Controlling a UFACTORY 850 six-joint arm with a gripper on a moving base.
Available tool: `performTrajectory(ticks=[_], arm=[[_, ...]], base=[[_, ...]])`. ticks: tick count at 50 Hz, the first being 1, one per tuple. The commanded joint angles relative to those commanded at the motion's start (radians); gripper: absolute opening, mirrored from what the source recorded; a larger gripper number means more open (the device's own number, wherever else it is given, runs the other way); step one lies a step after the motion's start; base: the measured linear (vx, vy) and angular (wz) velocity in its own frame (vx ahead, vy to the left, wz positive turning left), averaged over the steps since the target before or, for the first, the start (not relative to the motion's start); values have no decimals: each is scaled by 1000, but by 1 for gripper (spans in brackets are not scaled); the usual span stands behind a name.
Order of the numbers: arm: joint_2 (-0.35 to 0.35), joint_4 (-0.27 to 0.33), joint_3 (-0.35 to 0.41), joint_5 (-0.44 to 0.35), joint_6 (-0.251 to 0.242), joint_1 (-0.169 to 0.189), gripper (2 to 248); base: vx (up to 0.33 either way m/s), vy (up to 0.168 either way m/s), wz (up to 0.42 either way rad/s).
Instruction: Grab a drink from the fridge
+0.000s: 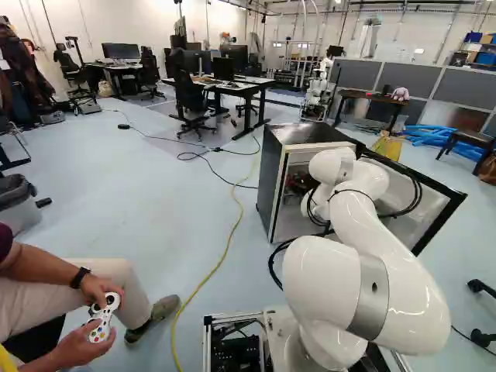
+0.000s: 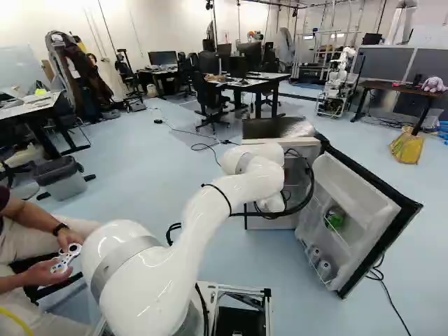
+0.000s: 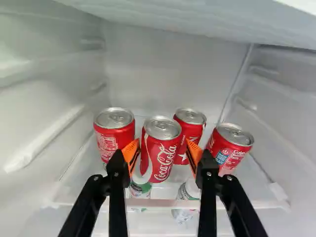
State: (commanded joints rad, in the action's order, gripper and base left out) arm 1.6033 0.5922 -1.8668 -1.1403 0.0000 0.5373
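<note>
Fridge interior: Only the wrist view looks straight in, where red drink cans point(image 3: 165, 157) stand upright on a shelf point(image 3: 163, 203)
Gripper: The two fingers of the gripper point(image 1: 303, 184) stand apart inside the fridge point(image 1: 267, 182), orange pads point(image 3: 131, 152) on either side of the front middle can, clamped on nothing; the left base view catches the gripper only as a small dark shape in the opening, and the right base view hides it behind the arm point(image 2: 245, 185)
Drink: The front middle can stands on the shelf, between and ahead of the fingertips, with one can behind it and one to each side
Door: The right base view shows what the open door point(image 2: 353, 199) carries, a green item point(image 2: 334, 218) above and small containers point(image 2: 324, 269) below, contents the arm blocks in the left base view
Floor: The left base view traces a long yellow cable point(image 1: 232, 225) across the floor; the right base view shows just a short yellow stretch at its lower left
Count, shelf: Four red cans
Count, under the shelf: At least two green-and-white containers point(image 3: 140, 190), partly hidden
Count, door: One green item, two small containers
Count, machines: One fridge, one arm, and another robot point(image 2: 337, 84) in the background
</note>
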Motion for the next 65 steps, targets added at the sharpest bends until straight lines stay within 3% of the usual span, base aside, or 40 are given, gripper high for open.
performTrajectory(ticks=[27, 28, 33, 34, 38, 39, 65], arm=[[-4, 0, 8, 0, 0, -6, 146], [-4, 0, 8, 0, 0, -6, 136], [-4, 0, 8, 0, 0, -6, 136], [-4, 0, 8, 0, 0, -6, 101], [-4, 0, 8, 0, 0, -6, 101], [-4, 0, 8, 0, 0, -6, 88], [-17, 0, 31, 0, 0, -3, 88]], base=[[0, 0, 0], [0, 0, 0], [0, 0, 0], [0, 0, 0], [0, 0, 0], [0, 0, 0], [0, 0, 0]])
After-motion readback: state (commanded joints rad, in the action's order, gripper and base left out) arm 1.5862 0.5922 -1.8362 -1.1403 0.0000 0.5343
